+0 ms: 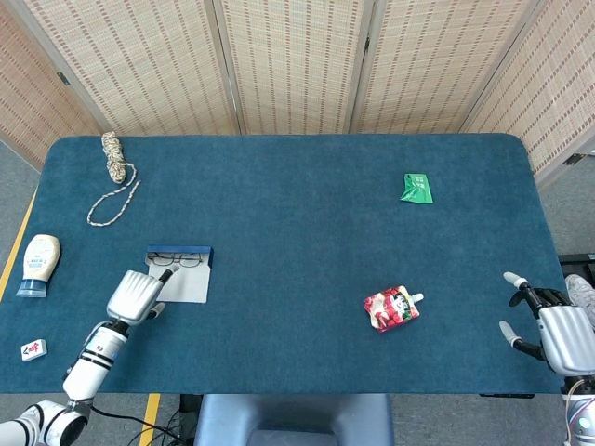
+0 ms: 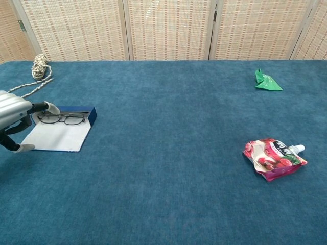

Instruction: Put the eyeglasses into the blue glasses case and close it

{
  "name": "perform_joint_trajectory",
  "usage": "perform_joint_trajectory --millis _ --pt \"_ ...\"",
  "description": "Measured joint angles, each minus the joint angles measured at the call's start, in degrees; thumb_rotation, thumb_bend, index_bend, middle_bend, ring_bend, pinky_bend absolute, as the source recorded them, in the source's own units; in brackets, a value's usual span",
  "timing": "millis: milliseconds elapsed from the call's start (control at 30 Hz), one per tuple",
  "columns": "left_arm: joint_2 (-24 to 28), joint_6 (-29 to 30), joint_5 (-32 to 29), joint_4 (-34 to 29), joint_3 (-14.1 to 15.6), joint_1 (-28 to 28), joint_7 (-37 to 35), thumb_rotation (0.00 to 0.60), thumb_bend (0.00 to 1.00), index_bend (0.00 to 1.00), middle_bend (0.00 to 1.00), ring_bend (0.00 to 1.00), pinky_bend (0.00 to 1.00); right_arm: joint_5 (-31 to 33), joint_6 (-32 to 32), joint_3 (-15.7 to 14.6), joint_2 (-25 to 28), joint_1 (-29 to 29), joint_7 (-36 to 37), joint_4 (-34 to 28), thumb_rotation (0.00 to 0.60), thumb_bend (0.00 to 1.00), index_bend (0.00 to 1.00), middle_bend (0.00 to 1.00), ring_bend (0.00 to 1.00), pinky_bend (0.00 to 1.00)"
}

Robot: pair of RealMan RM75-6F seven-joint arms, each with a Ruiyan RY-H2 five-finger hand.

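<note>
The thin dark-framed eyeglasses (image 2: 62, 119) lie folded in the shallow blue tray of the open blue glasses case (image 1: 179, 273), at about nine o'clock on the blue cloth-covered table (image 1: 307, 232). The case's pale grey lid flap lies flat on the cloth on the robot's side of the tray. So the first half of the task looks done, and the lid lies where it can be folded over the tray.

The left hand (image 1: 135, 295) hovers at the near-left corner of that flap, holding nothing, its fingers apart and one fingertip reaching toward the tray's edge. From the chest view a lower finger sits close to the flap's corner; whether it touches is hard to tell. That spot suits getting under the flap to lift it. The right hand (image 1: 556, 334) waits far off at four o'clock by the table edge, fingers spread and empty, well clear of the work.

The other things look like bystanders: a coiled beige rope (image 1: 113, 170) at ten o'clock, a cream squeeze bottle (image 1: 38, 264) and a small white tile with red marks (image 1: 33, 349) near the left edge, a crumpled green packet (image 1: 416, 189) at two o'clock, and a red spouted drink pouch (image 1: 392, 308) at five o'clock. The pouch shows fruit pictures, but its lettering is too small to read, as is the bottle's label.
</note>
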Motion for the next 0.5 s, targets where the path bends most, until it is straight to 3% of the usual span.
perform_joint_trajectory --millis 500 --pt "-3.6 -1.7 1.6 7.1 -0.8 0.5 -0.6 0.6 0.27 0.2 0.92 0.93 1.0 0.2 0.3 -0.1 0.0 -0.2 -0.2 -0.1 0.6 0.29 0.17 0.47 0.39 0.3"
